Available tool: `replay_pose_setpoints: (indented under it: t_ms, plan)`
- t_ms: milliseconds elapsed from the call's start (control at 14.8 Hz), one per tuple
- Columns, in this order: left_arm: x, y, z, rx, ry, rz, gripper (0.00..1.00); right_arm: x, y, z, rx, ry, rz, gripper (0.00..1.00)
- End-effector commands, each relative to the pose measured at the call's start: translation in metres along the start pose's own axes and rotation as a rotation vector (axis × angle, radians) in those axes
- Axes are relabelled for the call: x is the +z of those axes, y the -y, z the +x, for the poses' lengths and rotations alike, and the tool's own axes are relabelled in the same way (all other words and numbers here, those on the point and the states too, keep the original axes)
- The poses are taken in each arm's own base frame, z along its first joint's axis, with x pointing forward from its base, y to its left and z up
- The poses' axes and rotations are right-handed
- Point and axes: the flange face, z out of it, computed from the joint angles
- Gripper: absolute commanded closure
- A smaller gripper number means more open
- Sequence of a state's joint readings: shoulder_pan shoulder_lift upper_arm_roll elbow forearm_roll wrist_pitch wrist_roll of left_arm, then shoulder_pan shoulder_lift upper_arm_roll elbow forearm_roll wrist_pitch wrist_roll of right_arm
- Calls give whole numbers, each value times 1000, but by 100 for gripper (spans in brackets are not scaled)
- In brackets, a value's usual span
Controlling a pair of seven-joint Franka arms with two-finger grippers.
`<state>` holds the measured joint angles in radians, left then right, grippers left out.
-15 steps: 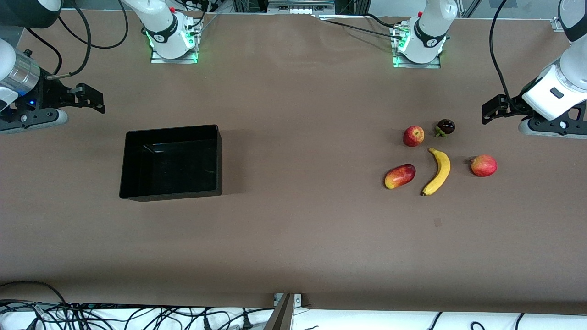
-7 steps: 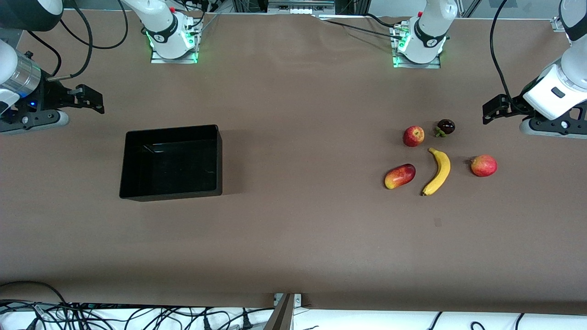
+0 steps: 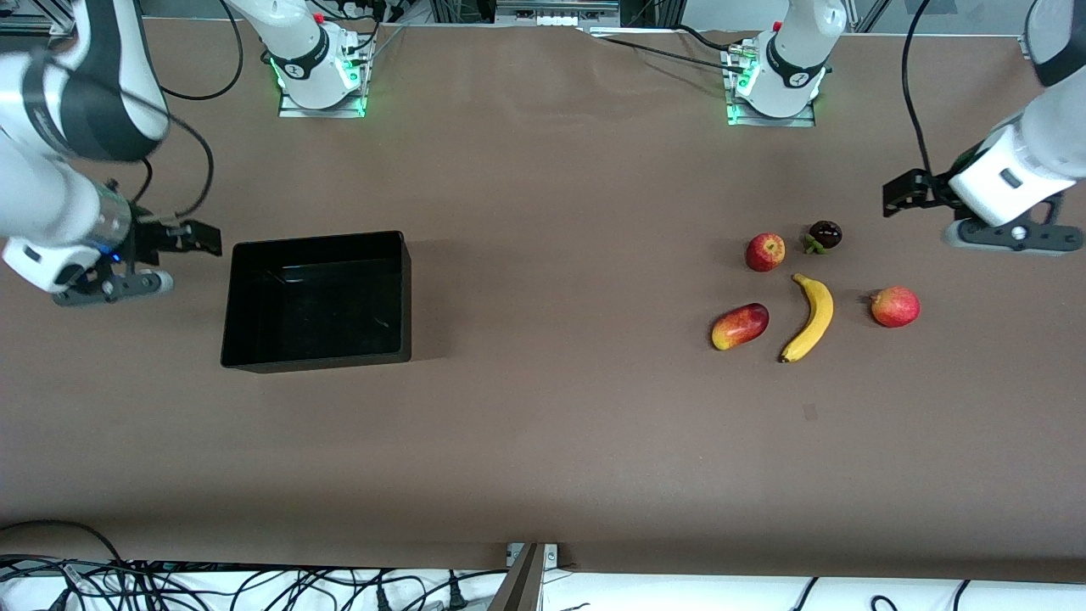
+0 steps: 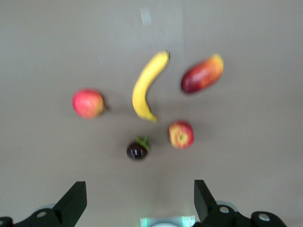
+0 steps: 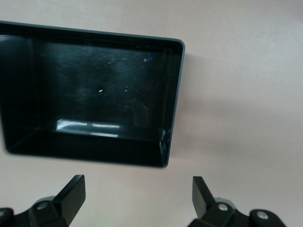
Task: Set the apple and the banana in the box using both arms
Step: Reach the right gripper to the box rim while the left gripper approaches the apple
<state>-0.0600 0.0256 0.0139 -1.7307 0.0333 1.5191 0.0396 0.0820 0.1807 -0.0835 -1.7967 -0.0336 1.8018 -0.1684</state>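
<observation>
Both grippers hung with fingers spread wide: I had the left gripper point(image 3: 901, 192) up by the fruit, the right gripper point(image 3: 197, 239) just beside the box point(image 3: 318, 361). On the table, the apple point(image 3: 765, 252) sat near the banana point(image 3: 810, 317).
</observation>
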Motion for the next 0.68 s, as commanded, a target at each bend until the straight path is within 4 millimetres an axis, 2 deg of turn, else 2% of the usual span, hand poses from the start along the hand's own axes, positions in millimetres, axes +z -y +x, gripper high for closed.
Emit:
replay_pose_setpoints:
  t_ms: [0, 68, 203, 339, 407, 542, 610]
  plan:
    - [56, -5, 23, -24, 164, -2, 0, 48, -21, 18, -1, -5, -13, 0]
    - [74, -3, 22, -29, 195, -3, 0, 68, -27, 23, 4, -12, -15, 0]
    - [94, -12, 19, -78, 202, 7, 0, 104, -35, 30, 20, -15, -11, 0]
    - [117, -32, 16, -96, 195, 21, 0, 142, -39, 27, 28, -45, -12, 1]
    - [128, -34, 12, -93, 166, 20, 0, 158, -37, 22, 29, -62, -14, 2]
    - [162, -33, 9, -94, 115, 15, 0, 183, -34, 15, 29, -78, -13, 13]
    - [178, -32, 7, -96, 95, 13, 0, 187, -33, 13, 30, -74, -11, 24]
